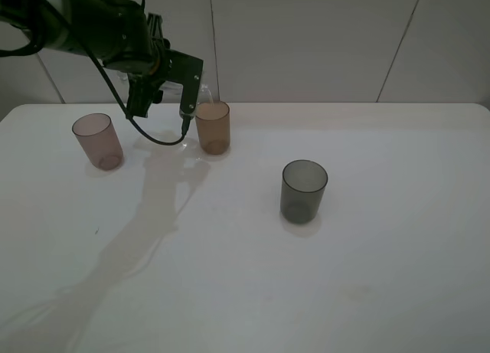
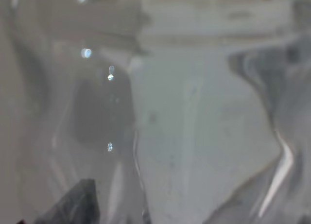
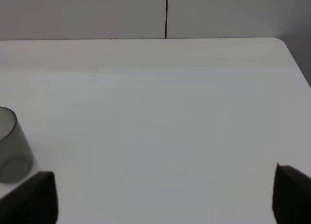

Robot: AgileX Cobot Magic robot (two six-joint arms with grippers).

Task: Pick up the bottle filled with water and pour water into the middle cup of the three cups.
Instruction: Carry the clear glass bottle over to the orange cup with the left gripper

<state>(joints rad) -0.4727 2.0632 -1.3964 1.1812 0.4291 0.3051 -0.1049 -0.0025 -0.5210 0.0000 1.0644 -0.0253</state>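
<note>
Three on the desk [image 1: 383, 284]: a pinkish-mauve cup [image 1: 98, 141] to the left, the amber middle cup [image 1: 213, 128] toward the back, and a dark grey cup [image 1: 304, 191] to the right and nearer the front. All stand upright, well apart from each other.
Bottle [image 2: 184, 127]: clear glass, gripped by the left arm, held off the desk and tipped toward the middle cup. From the high camera it is hard to make out, only a faint glassy shape by that cup's rim. In the left wrist view blurred glass fills nearly everything.
Left pincer [image 1: 164, 96]: closed on the bottle, hanging above the desk between the pinkish-mauve cup and the middle cup, close to the middle one.
Water: I cannot tell whether any is running, nor how much sits in the middle cup.
Right pincer [image 3: 163, 197]: wide, with its two dark fingertips at opposite edges of the right wrist view and only bare desk between them. It is outside the high view.
Dark grey cup, right wrist view: shows at the edge, past one fingertip.
Cable [image 1: 153, 135]: black, loops down from the left arm, low over the desk.
Shadow [image 1: 145, 238]: the arm's shadow runs across the desk's left front.
Wall [image 1: 306, 39]: pale panels with dark seams behind the desk.
</note>
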